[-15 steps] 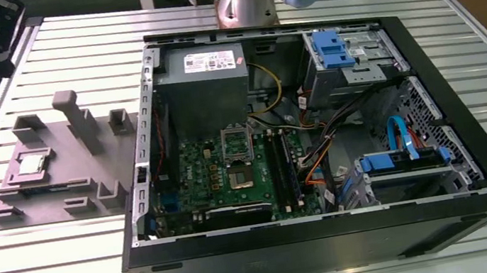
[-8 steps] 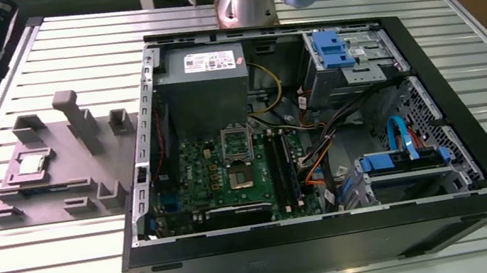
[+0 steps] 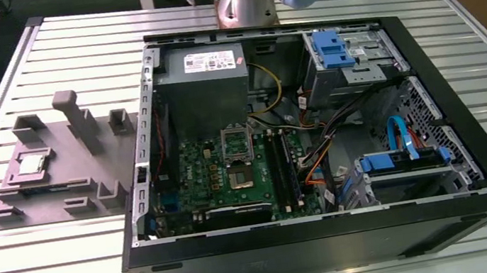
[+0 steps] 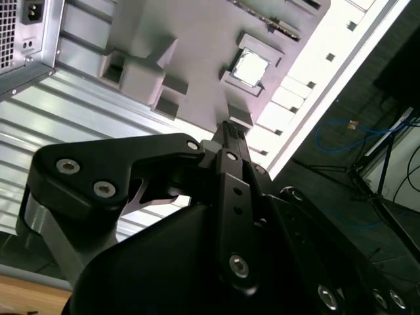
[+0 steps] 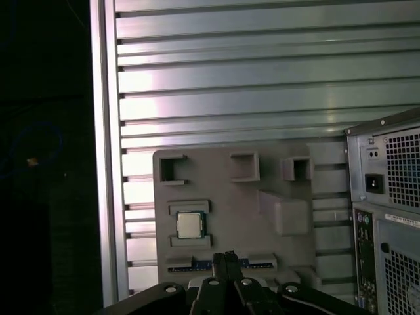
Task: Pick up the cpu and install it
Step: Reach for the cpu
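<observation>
Well away from the motherboard, the cpu point(image 3: 33, 164) lies flat in a recess of the mauve-grey tray point(image 3: 59, 187). The tray rests on the slatted aluminium table point(image 3: 51, 56), just beside the open computer case point(image 3: 333, 228) on the exterior view's left. In both wrist views the gripper point(image 5: 227, 257) points toward the tray, clear of the chip, its fingers pressed together on nothing. Beyond the table's edge, loose cables point(image 4: 335, 134) trail over a dark floor point(image 4: 315, 161).
</observation>
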Controlling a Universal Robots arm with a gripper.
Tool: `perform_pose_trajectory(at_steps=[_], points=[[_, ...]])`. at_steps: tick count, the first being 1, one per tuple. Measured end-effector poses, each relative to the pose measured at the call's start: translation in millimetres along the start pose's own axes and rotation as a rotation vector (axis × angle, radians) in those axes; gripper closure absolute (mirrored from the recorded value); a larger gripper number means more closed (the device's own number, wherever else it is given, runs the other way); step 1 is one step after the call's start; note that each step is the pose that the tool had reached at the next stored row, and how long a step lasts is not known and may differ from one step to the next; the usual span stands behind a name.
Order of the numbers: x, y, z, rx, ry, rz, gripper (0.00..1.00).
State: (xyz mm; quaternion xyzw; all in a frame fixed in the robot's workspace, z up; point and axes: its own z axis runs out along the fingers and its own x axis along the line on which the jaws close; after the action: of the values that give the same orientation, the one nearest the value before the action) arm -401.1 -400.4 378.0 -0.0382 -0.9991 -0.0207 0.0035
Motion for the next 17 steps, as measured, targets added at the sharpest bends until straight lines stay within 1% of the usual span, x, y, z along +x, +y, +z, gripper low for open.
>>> perform_pose_trajectory(at_steps=[6, 8, 13, 15, 17], points=[[11.1, -0.8, 0.9, 0.0, -0.0001, 0.0, 0.9], [16.0, -1.1, 1.7, 0.0004, 0.0002, -0.001, 0.9], [22.2, -1.5, 5.4, 0.0007, 0.0011, -0.029, 0.9], [26.8, -1.9, 6.3, 0.0007, 0.0012, -0.032, 0.9], [28.7, -2.1, 6.7, 0.0007, 0.0013, -0.034, 0.9]])
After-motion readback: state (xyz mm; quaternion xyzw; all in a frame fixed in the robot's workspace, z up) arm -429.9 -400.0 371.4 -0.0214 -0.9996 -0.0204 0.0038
